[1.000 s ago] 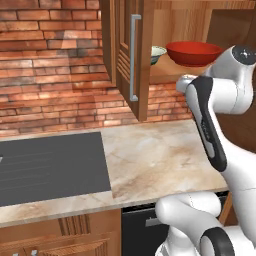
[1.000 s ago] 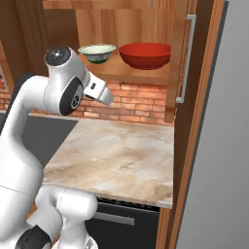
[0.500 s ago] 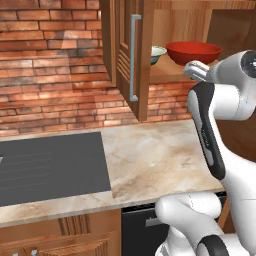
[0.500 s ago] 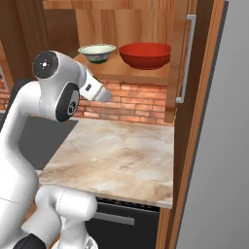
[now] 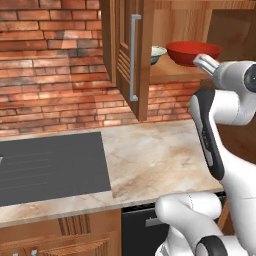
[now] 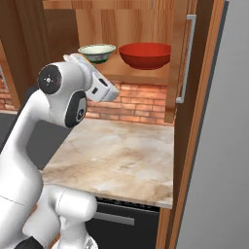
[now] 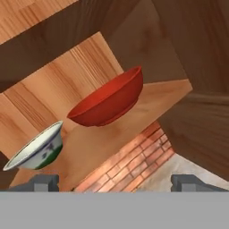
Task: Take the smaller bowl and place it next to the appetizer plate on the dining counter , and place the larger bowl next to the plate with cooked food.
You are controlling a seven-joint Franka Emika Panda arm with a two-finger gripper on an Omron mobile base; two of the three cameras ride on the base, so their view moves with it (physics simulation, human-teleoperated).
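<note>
Red and glossy, the larger bowl (image 7: 109, 100) sits on the wooden cabinet shelf (image 6: 131, 73) beside the smaller bowl (image 7: 38, 150), pale with a green band; neither has been moved. Over the last second the arm has lowered its wrist and drawn it back a little from the open cabinet, tilting the hand up, so the hand view now looks straight at both bowls. I judge this to be the approach for the first pick, with the larger bowl the likelier target and the smaller one sitting off to one side of the pincer's line. The pincer (image 7: 116, 181) stands spread about as wide as it goes, holding nothing and touching nothing, well short of either bowl. Below lies the marbled counter (image 5: 155, 155).
</note>
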